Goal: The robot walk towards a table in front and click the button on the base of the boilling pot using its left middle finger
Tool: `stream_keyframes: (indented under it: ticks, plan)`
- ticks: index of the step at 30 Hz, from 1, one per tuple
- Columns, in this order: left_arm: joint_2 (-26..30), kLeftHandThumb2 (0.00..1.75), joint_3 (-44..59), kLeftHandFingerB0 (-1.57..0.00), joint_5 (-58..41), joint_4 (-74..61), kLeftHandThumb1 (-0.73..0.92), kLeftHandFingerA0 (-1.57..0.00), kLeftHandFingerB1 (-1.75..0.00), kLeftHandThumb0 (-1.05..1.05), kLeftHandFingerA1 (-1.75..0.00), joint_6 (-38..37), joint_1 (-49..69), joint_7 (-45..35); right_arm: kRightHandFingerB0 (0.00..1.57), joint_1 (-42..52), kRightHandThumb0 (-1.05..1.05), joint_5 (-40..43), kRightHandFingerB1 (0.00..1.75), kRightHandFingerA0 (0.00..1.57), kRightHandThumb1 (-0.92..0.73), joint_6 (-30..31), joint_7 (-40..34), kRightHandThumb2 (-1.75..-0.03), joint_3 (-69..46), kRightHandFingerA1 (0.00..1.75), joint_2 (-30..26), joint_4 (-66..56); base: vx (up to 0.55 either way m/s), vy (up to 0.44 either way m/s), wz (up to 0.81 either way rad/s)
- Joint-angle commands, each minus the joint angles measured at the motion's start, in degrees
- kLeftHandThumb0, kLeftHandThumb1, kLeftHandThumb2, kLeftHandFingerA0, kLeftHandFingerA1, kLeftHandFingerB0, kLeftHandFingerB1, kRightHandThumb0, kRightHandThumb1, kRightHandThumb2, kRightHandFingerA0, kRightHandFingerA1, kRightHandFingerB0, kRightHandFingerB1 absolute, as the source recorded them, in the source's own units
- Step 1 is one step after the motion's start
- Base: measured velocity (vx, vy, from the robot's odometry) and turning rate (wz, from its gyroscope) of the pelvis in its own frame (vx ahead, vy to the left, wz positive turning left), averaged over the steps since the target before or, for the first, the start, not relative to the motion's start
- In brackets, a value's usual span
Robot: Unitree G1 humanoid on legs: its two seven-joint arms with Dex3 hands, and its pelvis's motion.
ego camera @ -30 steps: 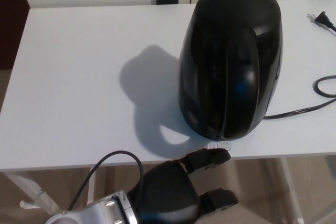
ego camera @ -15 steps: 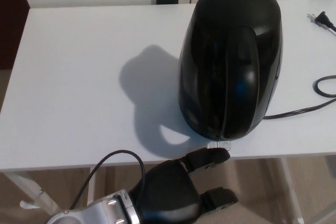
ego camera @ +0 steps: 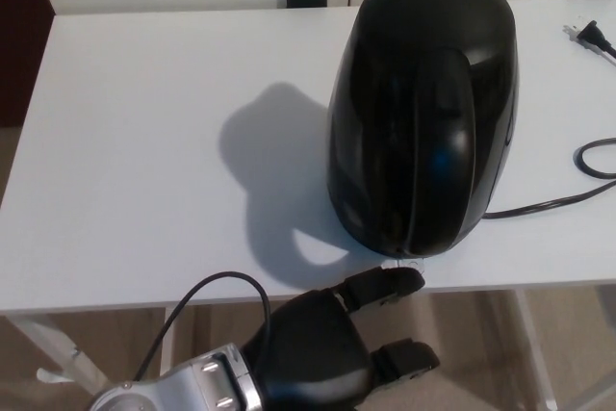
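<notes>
My left hand [ego camera: 322, 353] sits low at the near edge of the white table [ego camera: 144, 170], holding nothing, its two thick fingers spread apart. The upper finger [ego camera: 383, 288] reaches out to the small clear button [ego camera: 404, 264] at the base of the black boiling pot [ego camera: 423, 108], its tip at the tab. The pot stands upright right of centre, its cord [ego camera: 568, 194] trailing right toward a plug [ego camera: 587, 36] at the far right.

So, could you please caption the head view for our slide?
Left hand reaching a fingertip to the clear switch below a black kettle on a white table.
</notes>
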Motion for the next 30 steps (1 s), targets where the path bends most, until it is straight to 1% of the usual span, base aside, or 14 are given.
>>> stream_keyframes:
  ticks: [1, 3, 10, 15, 23, 24, 26, 27, 30]
  plan:
    - [0.32, 0.64, 0.63, -0.23, -0.12, -0.15, 0.81, -0.28, -0.30, -0.70, -0.31, 1.32, -0.81, -1.76, 0.55, 0.39, -0.46, -0.47, 0.39, 0.70, -0.65, -0.23, -0.49, -0.60, 0.19, 0.43, -1.33, 0.02, 0.00, 0.000, 0.00]
    - [0.24, 0.65, 0.81, -0.25, -0.44, -0.14, 0.82, -0.29, -0.30, -0.71, -0.31, 1.42, -0.92, -2.00, 0.56, 0.36, -0.49, -0.50, 0.39, 0.72, -0.64, -0.39, -0.57, -0.60, 0.27, 0.43, -1.32, 0.18, 0.00, 0.000, 0.00]
    - [0.26, 0.65, 0.98, -0.23, 0.12, -0.24, 0.83, -0.28, -0.30, -0.71, -0.31, 1.97, -1.75, -2.70, 0.56, -0.09, -0.47, -0.93, 0.39, 0.72, -0.64, -0.68, -0.87, -0.60, 0.91, 0.43, -1.39, 0.92, 0.00, 0.000, 0.00]
    - [-0.25, 0.64, 0.70, -0.25, 0.11, 1.27, 0.82, -0.30, -0.30, -0.70, -0.31, 1.90, -2.17, -1.41, 0.56, -0.06, -0.48, -0.60, 0.39, 0.72, -0.64, -0.78, -0.53, -0.60, 0.78, 0.43, -1.36, 1.03, 0.00, 0.000, 0.00]
    - [-0.57, 0.65, 0.54, -0.23, -0.02, 1.66, 0.83, -0.28, -0.30, -0.71, -0.31, 2.34, -2.02, -2.44, 0.56, -0.27, -0.49, -0.99, 0.38, 0.72, -0.65, -0.15, -0.77, -0.59, 1.12, 0.42, -1.46, 0.83, 0.00, 0.000, 0.00]
    - [-0.57, 0.65, 0.40, -0.23, 0.10, 1.83, 0.83, -0.29, -0.30, -0.71, -0.31, 2.44, -1.80, -2.18, 0.56, -0.25, -0.53, -1.01, 0.39, 0.71, -0.65, -0.39, -0.66, -0.60, 1.14, 0.43, -1.53, 0.76, 0.00, 0.000, 0.00]
    - [-0.66, 0.65, 0.02, -0.22, 0.02, 1.98, 0.83, -0.27, -0.29, -0.71, -0.30, 2.67, -1.32, -2.77, 0.56, -0.09, -0.51, -0.87, 0.39, 0.70, -0.64, -0.11, -0.35, -0.60, 1.07, 0.42, -1.59, 0.35, 0.00, 0.000, 0.00]
    - [-0.65, 0.65, -0.15, -0.22, 0.25, 1.97, 0.82, -0.27, -0.30, -0.71, -0.31, 2.78, -1.17, -2.48, 0.55, -0.05, -0.47, -0.95, 0.38, 0.71, -0.65, 0.00, -0.39, -0.61, 1.12, 0.43, -1.63, 0.25, 0.00, 0.000, 0.00]
    - [-0.62, 0.65, -0.51, -0.22, 0.54, 2.16, 0.82, -0.28, -0.30, -0.71, -0.31, 2.88, -0.89, -1.45, 0.55, -0.03, -0.47, -1.19, 0.38, 0.71, -0.66, 0.15, -0.57, -0.61, 1.30, 0.43, -1.69, 0.09, 0.00, 0.000, 0.00]
